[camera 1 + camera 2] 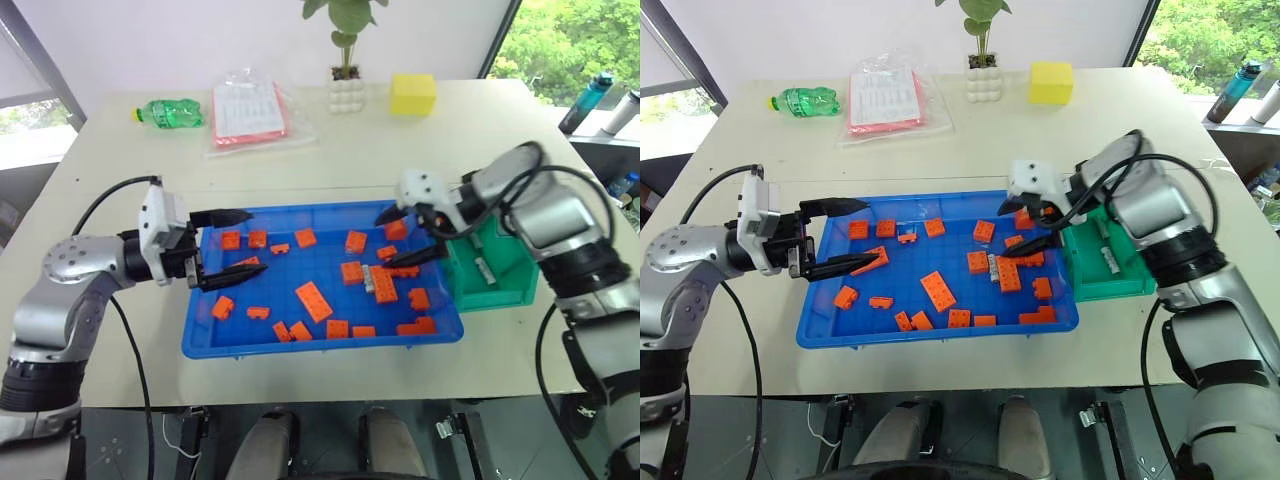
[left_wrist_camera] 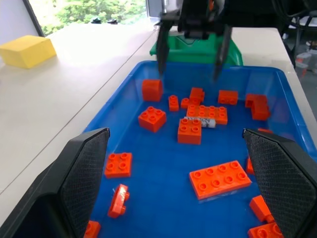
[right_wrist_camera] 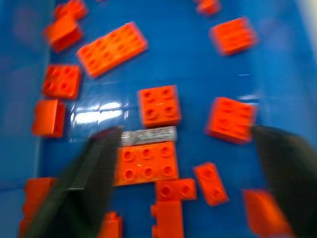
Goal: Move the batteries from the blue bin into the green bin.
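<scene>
The blue bin [image 1: 200, 340] sits at the table's front, strewn with orange bricks. One silver-grey battery [image 1: 368, 281] lies among bricks at its right of centre, also seen as the battery [image 3: 149, 135] in the right wrist view. My right gripper [image 1: 405, 238] hangs open over the blue bin's right end, tilted downward above that battery and holding nothing. The green bin [image 1: 512, 290] stands against the blue bin's right side with small grey batteries [image 1: 485, 268] inside. My left gripper [image 1: 255, 242] is open and level over the blue bin's left end, empty.
Orange bricks [image 1: 313, 301] crowd the battery on several sides. At the table's back stand a yellow box [image 1: 412, 94], a potted plant [image 1: 346, 92], a bag of papers [image 1: 250, 112] and a green bottle [image 1: 170, 113]. Bottles [image 1: 590, 100] stand off the table's far right.
</scene>
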Robot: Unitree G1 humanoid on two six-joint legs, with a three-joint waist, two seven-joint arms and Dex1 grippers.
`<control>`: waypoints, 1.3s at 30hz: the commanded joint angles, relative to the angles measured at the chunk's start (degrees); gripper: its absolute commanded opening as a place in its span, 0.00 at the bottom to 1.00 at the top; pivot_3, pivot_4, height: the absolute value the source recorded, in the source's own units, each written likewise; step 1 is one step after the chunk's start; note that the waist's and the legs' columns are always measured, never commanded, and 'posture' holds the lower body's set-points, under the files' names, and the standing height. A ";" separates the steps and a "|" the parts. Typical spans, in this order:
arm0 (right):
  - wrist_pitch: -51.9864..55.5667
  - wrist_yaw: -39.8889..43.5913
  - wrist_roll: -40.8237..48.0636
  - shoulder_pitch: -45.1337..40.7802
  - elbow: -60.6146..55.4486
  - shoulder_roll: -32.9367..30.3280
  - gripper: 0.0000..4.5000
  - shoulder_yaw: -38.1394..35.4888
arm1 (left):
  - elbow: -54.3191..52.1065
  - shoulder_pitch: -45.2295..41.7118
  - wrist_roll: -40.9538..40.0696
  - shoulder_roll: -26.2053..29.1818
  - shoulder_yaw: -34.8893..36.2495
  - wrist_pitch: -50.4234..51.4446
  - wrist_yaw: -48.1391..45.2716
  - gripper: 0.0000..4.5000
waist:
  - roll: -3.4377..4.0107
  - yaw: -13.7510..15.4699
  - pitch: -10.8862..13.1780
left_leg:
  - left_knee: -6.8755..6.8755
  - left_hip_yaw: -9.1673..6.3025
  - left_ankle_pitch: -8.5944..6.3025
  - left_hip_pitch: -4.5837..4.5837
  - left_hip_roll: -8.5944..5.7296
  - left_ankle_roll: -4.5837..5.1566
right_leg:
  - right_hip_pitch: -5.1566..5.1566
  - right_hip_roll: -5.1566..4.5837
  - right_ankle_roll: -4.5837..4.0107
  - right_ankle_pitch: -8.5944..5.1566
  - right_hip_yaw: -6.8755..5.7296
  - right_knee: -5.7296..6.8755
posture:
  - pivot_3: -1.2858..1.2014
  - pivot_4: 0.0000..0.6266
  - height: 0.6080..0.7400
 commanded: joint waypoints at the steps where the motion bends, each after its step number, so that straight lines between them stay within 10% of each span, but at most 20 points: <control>1: -4.77 2.23 -2.23 -1.46 2.54 1.10 0.98 0.78 | -3.41 1.40 -1.13 1.54 3.64 0.36 1.40 1.00 | 0.00 -0.05 0.00 | 0.00 0.00 0.00 0.00 0.01 0.00 | -0.01 0.01 0.00 0.00 -0.01 0.00 | 0.52 0.24 0.90; 26: -8.05 -2.29 -9.35 5.46 6.84 7.24 0.98 0.43 | -4.56 -1.18 -2.41 1.70 1.96 2.76 1.39 1.00 | -0.01 -0.03 -0.01 | 0.02 -0.01 0.00 0.02 0.01 -0.01 | 0.03 0.02 0.00 0.00 -0.04 0.01 | 0.52 0.24 0.90; 32: -4.43 -3.47 -8.56 7.67 1.22 6.41 0.50 -1.05 | -2.55 -2.84 -1.66 1.03 0.52 1.68 0.35 1.00 | -0.02 -0.05 -0.02 | 0.03 -0.01 0.00 0.02 0.01 -0.01 | 0.04 0.02 0.00 0.00 -0.04 0.01 | 0.52 0.24 0.90; 39: 9.98 -7.05 -2.58 5.80 -12.19 2.15 0.50 -10.97 | 0.75 -5.28 -0.78 -0.16 -1.58 0.32 -2.01 1.00 | -0.01 0.02 -0.01 | 0.02 -0.01 0.00 0.01 -0.01 0.00 | 0.02 0.00 0.00 0.00 -0.04 0.02 | 0.52 0.24 0.90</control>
